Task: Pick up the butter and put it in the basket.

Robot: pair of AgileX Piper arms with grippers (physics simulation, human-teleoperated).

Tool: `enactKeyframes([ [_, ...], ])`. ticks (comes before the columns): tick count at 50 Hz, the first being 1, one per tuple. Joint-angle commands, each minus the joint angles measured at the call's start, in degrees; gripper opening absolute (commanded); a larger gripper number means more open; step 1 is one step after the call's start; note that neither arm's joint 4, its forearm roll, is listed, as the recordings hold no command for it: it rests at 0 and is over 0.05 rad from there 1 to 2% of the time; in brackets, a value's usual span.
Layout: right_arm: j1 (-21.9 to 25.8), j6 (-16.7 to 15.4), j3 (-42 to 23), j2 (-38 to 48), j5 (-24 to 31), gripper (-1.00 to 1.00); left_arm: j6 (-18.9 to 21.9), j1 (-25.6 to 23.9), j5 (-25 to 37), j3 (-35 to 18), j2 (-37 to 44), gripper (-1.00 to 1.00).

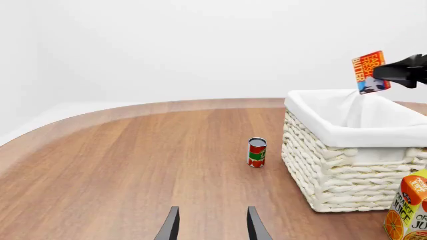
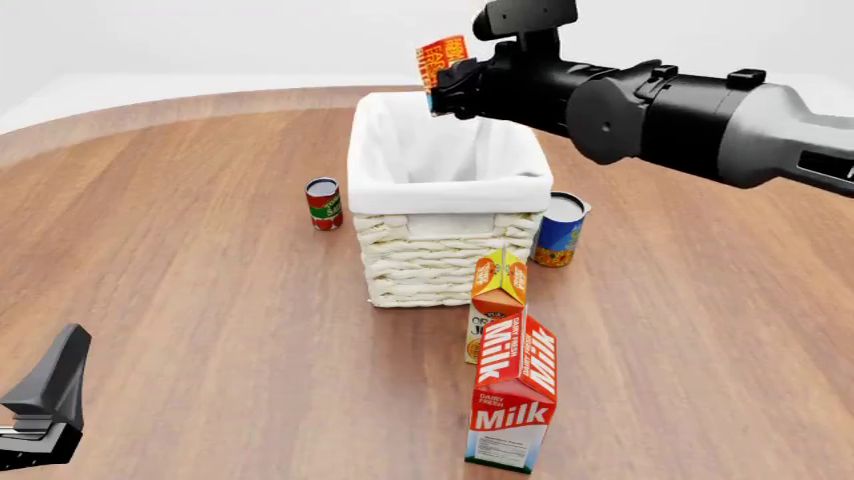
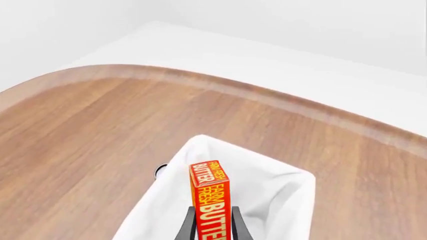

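Wood worktop (image 2: pixel 200 300): your left end effector (image 1: pixel 212 225) sits low at the near edge, fingers spread, gripping nothing. Milk carton (image 2: pixel 514 400) and juice carton (image 2: pixel 497 300) stand before the basket (image 2: pixel 447 250). Your right end effector (image 2: pixel 451 88) clamps the butter (image 2: pixel 441 60), upright above the basket's far rim.

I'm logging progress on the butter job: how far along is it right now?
Done: the butter is off the table, gripped in the right gripper. In hand: it hangs on edge over the far rim of the basket, above the white lining, as the right wrist view also shows. Left: lower or release it inside; it is not yet in. The left gripper sits open, holding nothing.
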Motion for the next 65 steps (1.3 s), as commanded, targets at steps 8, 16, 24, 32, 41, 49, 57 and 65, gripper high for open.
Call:
enactKeyframes([
  [8, -0.52, 1.78, -2.51, 3.35, -2.33, -1.00, 0.00, 0.00, 0.00, 0.00, 0.00, 1.00],
  [16, -0.99, 2.41, -3.25, 5.77, -3.45, -1.00, 0.00, 0.00, 0.00, 0.00, 0.00, 1.00],
  [24, -1.08, 2.60, -3.88, 6.81, -3.78, -1.00, 0.00, 0.00, 0.00, 0.00, 0.00, 1.00],
  [32, -1.27, 2.60, -3.96, 8.08, -4.60, -1.00, 0.00, 0.00, 0.00, 0.00, 0.00, 1.00],
  [41, -1.29, 2.80, -4.62, 8.84, -4.47, -1.00, 0.00, 0.00, 0.00, 0.00, 0.00, 1.00],
  [49, -1.51, 3.00, -4.87, 10.01, -4.88, -1.00, 0.00, 0.00, 0.00, 0.00, 0.00, 1.00],
  [57, -1.83, 3.13, -5.28, 10.91, -5.00, -1.00, 0.00, 0.00, 0.00, 0.00, 0.00, 1.00],
  [65, -1.92, 3.32, -5.49, 11.49, -5.17, -1.00, 0.00, 0.00, 0.00, 0.00, 0.00, 1.00],
])
